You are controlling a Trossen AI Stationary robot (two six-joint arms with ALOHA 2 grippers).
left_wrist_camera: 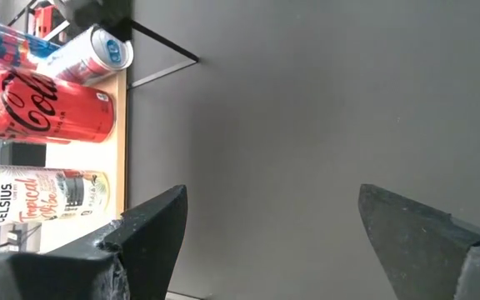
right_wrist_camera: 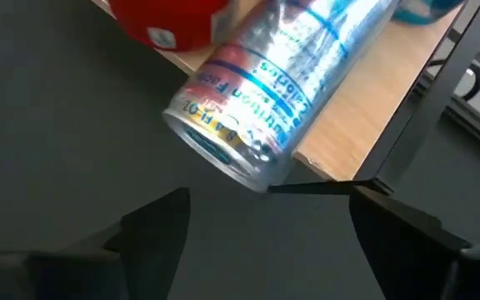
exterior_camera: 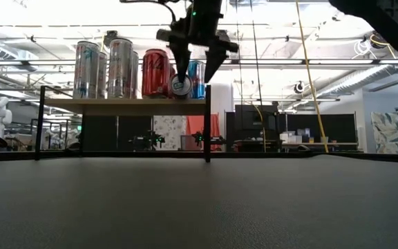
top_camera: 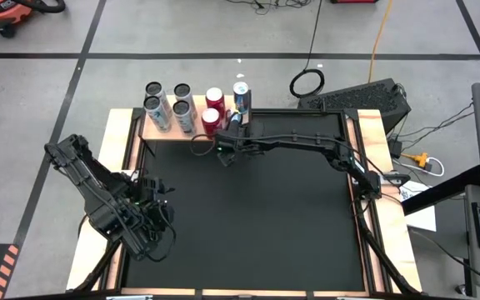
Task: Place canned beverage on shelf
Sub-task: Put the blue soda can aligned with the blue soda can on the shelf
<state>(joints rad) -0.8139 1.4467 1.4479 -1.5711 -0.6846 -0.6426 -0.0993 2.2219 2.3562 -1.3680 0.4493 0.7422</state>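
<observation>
I see the can (right_wrist_camera: pixel 277 87) lying tipped on the shelf (top_camera: pixel 136 127) edge at twelve o'clock; right gripper (exterior_camera: pixel 197 69) gapes just before it, empty; I'd close squarely, then stand it upright; left gripper (left_wrist_camera: pixel 269 229) idles open.

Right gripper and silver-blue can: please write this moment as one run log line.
right gripper: open, at shelf front edge | silver-blue can: tipped, overhanging edge, not gripped | left gripper: open, waiting near table corner
</observation>
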